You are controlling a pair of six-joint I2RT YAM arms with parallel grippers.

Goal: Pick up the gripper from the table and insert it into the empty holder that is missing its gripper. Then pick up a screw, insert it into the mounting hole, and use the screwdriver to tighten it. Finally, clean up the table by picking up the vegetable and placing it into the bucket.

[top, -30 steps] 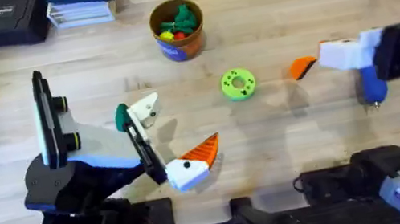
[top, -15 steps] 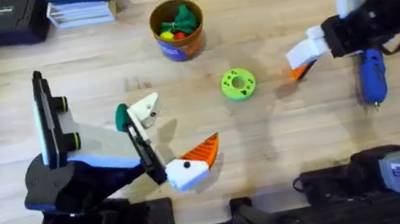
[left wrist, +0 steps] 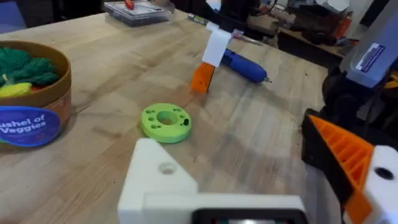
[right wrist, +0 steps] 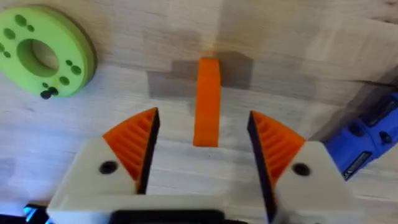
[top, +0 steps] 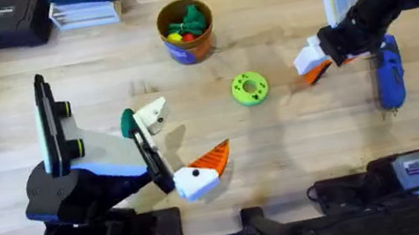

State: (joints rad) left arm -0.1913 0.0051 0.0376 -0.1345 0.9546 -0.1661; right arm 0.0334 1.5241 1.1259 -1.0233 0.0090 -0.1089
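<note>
Bucket (left wrist: 28, 93) label: "Bushel of Veggies"

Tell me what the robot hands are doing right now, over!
Right gripper open, fingers astride an upright orange piece. Left gripper open, parked. Blue screwdriver lying beside. Green disc nearby, clear.

Right arm swings from right edge toward far right corner; right tool (top: 313, 64) shifts slightly left, now beside green disc (top: 250, 88). Screwdriver (top: 389, 79), earlier partly covered, now exposed on tabletop (top: 299, 145).
</note>
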